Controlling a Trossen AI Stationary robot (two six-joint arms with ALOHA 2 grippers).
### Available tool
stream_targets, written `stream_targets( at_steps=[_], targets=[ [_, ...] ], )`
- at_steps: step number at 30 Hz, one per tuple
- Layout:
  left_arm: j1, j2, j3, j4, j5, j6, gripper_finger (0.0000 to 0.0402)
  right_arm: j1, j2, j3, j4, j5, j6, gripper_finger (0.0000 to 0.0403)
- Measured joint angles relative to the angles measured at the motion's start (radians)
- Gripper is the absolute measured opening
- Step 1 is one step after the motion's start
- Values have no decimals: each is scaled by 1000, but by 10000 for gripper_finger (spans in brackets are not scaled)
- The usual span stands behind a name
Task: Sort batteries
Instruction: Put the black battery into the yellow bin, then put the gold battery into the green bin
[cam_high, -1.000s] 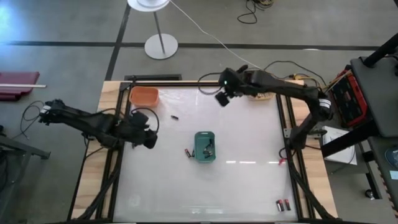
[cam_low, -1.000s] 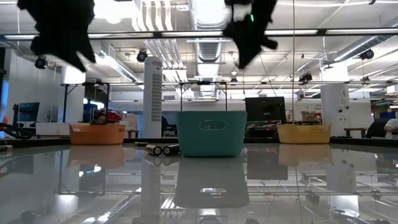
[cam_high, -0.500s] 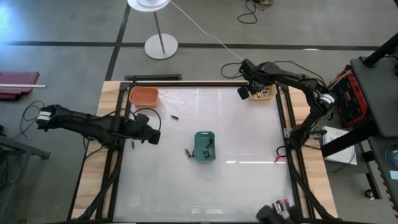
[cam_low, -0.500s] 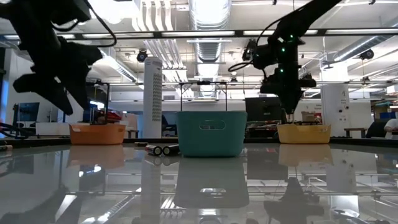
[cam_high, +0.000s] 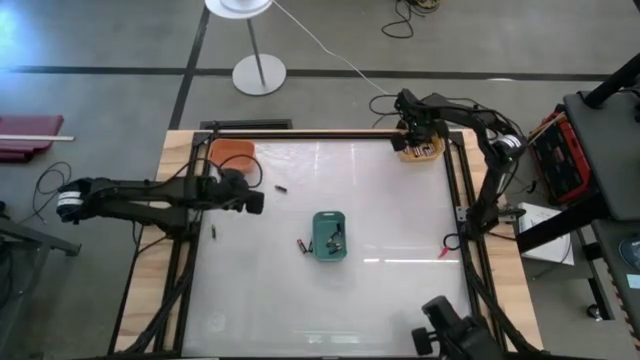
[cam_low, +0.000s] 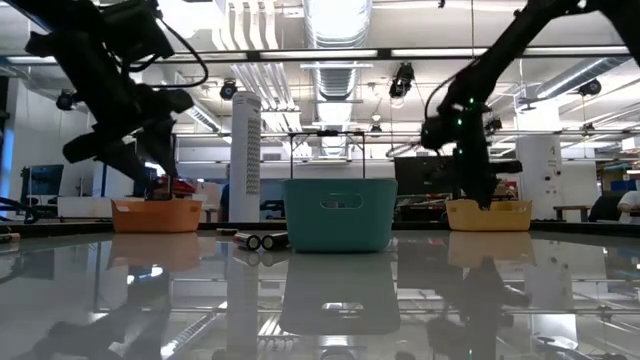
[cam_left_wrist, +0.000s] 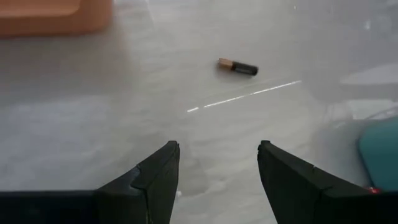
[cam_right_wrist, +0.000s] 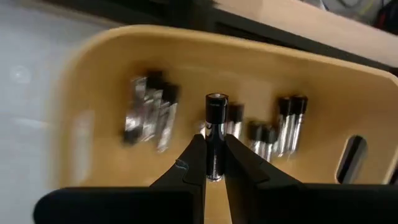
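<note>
The right pincer (cam_right_wrist: 213, 163) grips a battery (cam_right_wrist: 214, 134) upright directly over the yellow bin (cam_right_wrist: 99, 74); the left pincer (cam_left_wrist: 217, 165) gapes empty, a loose cell (cam_left_wrist: 237, 66) ahead.

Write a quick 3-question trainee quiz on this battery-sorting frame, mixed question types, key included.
1. True or false: the right gripper holds a battery over the yellow bin.
2. Which bin lies nearest the left gripper: A orange, B teal, C yellow?
3. Fill in: the left gripper's fingers are ___.

Key: 1 true. 2 A. 3 open, with a loose battery on the table ahead.
</note>
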Motion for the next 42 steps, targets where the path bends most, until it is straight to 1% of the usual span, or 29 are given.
stream_targets(
  at_steps=[3,6,12,14,17,20,23,26,30,33,36,39,42],
  targets=[
    [0,6,12,-2,0,36,196,-13,49,1,3,0,3,24],
    [0,8,17,-19,0,32,196,-19,79,3,6,-4,4,24],
    [0,8,17,-36,8,29,196,-23,87,4,5,-14,8,30],
    [0,8,17,-40,8,29,196,-24,87,4,5,-15,6,47],
    [0,3,23,-42,11,32,196,-24,81,1,4,-18,6,85],
    [0,-7,26,-52,43,33,196,-23,61,1,-2,-26,14,121],
    [-6,-22,45,-102,79,41,196,-10,15,0,-8,-25,14,152],
    [-24,-39,81,-189,94,48,196,18,-65,0,-7,-15,17,175],
    [-52,-56,141,-328,94,47,196,96,-203,-2,-7,41,54,193],
    [-54,-58,156,-409,102,11,196,192,-304,-13,2,63,105,199],
    [-48,-50,133,-433,170,-54,196,315,-393,-42,60,62,165,200],
    [-48,-35,83,-437,223,-183,196,444,-454,-69,108,60,245,200],
    [-49,-11,58,-405,215,-309,196,566,-482,-86,125,83,326,201]
  ],
)
